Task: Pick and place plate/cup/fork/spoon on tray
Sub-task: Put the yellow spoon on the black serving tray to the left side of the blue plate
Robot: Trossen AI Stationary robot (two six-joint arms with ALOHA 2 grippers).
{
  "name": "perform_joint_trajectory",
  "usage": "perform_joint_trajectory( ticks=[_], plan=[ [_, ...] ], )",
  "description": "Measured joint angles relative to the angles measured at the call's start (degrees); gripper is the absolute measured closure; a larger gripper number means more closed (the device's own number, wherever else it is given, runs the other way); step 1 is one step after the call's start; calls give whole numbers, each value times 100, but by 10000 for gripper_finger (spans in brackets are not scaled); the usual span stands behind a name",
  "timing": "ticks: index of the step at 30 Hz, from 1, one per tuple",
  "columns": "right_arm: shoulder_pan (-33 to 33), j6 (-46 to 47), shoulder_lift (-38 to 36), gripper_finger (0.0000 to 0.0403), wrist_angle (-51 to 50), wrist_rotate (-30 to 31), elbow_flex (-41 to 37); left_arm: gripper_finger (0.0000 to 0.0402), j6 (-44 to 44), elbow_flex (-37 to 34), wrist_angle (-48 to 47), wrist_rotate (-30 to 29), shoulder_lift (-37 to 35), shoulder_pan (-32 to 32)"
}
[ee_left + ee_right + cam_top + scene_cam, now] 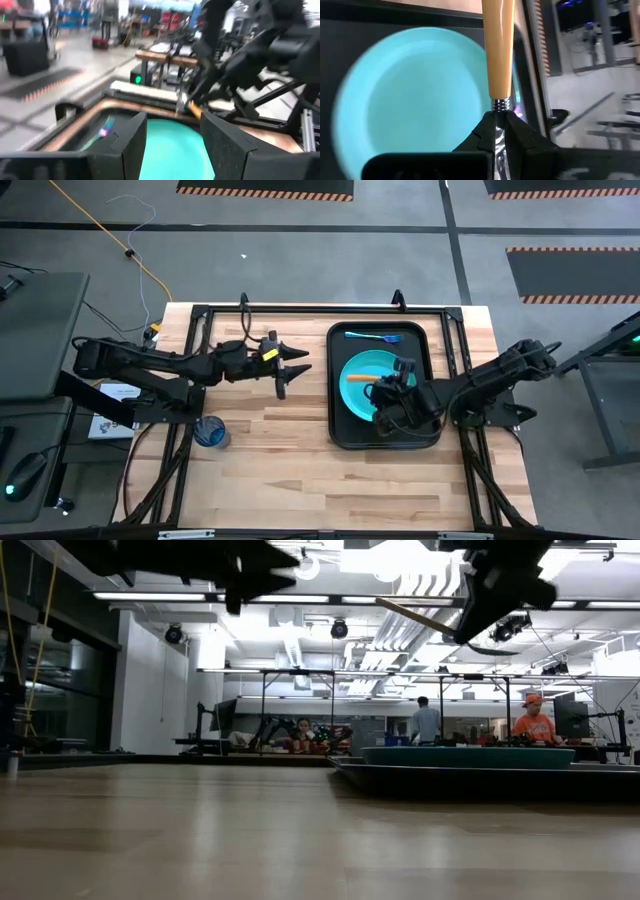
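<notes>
Right gripper (501, 131) fingers pinch an orange-handled utensil (499, 50) above the plate (415, 95); left gripper (291, 370) fingers parted, empty.

Metal end of the wooden-handled utensil (498, 55), hidden between the right hand's (501, 131) fingers.

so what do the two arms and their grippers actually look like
Both arms are dark, nearly black, built of jointed segments. The left gripper ends in two tapered, pointed fingers and carries a small yellow marking just behind them. In its wrist view the fingers look like broad, flat-faced black blocks. The right gripper has matching dark angular fingers.
</notes>
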Motion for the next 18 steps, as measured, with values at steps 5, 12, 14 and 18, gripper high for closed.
perform_joint_trajectory(
  ticks=[5,12,14,18],
  plan=[
    [-334,-490,0,400,367,55,2,221,-373,-2,337,31,456,250],
    [-606,-1117,0,400,992,-112,2,182,-1013,420,772,1055,1108,546],
    [-657,-1254,0,401,1149,-139,2,167,-1204,541,713,1110,1286,546],
    [-731,-1531,0,401,1423,-185,4,142,-1594,765,713,1135,1592,546]
  ],
)
